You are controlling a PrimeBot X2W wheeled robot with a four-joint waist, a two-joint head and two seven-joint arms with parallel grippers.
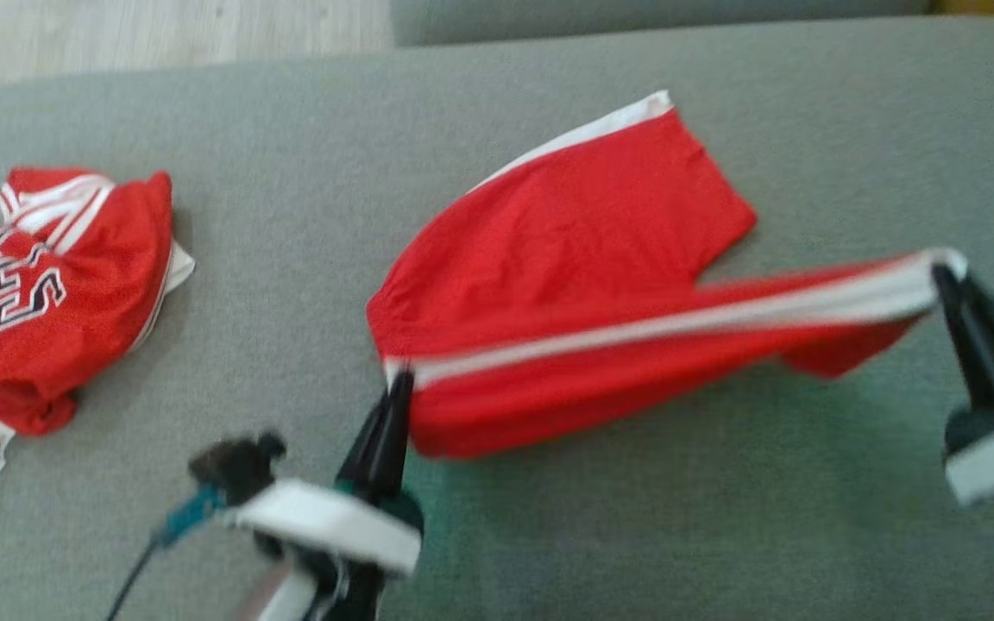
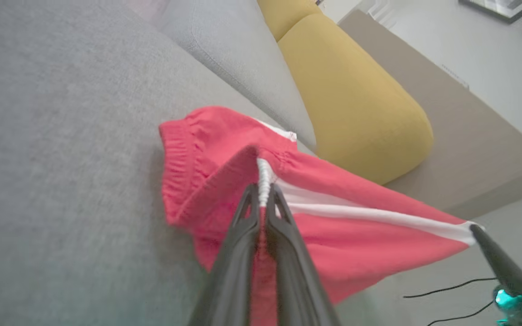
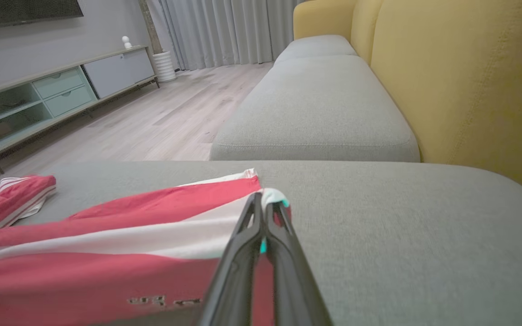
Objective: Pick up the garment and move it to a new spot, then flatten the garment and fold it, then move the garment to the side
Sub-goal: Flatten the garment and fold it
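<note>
Head view is smeared with blur, so fabric edges and both wrists read soft. The garment (image 1: 566,259), red shorts with a white side stripe, lies on the grey seat cushion (image 1: 290,155), its near edge lifted and pulled taut along the stripe while the far leg rests flat. What lies beneath the raised fold is hidden. The left gripper (image 1: 399,384) rises from the lower edge, its forearm cut off, fingers pressed together on the waistband end of the stripe. The right gripper (image 1: 946,276) reaches in from the right edge, arm mostly out of frame, pinching the white hem corner at the other end. In the right wrist view small dark print on the red cloth is too blurred to read. A crumpled red jersey (image 1: 57,285) sits well apart at the left, its lettering cut by the frame.
</note>
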